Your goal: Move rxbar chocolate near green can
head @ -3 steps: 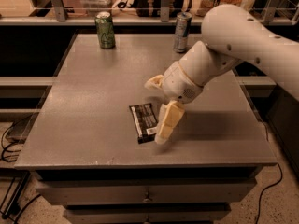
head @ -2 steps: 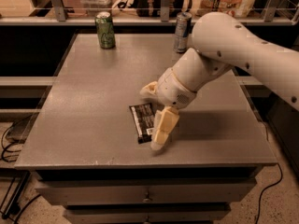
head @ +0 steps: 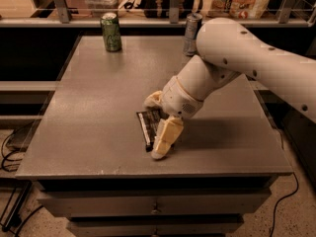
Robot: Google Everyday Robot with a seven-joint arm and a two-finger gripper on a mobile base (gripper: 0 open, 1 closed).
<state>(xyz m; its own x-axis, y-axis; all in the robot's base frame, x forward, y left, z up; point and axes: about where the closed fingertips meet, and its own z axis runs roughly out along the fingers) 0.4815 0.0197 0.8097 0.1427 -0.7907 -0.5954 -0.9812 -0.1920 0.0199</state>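
Centrally, on the grey counter (head: 89, 107), item one is recorded: the rxbar chocolate (head: 147, 128), a thin dark wrapped bar laid flat, its long axis run roughly from the far side toward the front edge, with a pale strip noted along its left side. It is located in the front half of the counter, slightly right of the middle and well apart from both cans. Item two: the green can (head: 111, 32), stood upright near the far left corner of the counter, silver top uppermost. Item three: a slimmer silver can (head: 192, 33), upright at the far edge, to the right of the green can and partly masked by the arm. Item four: the gripper (head: 159, 121), cream-coloured, lowered over the bar from the right on a bulky white arm (head: 247, 58). The jaws are seen spread and closed on nothing: one finger (head: 166, 136) is angled downward with its tip at counter level beside the bar's near right corner, while the other (head: 152, 100) is held just beyond the bar's far end. The bar is thereby bracketed between them; whether either finger touches the wrapper cannot be told. Item five: a drawer front (head: 153, 206), fitted beneath the counter. Item six: dark cables (head: 10, 147), trailed on the floor at the left.
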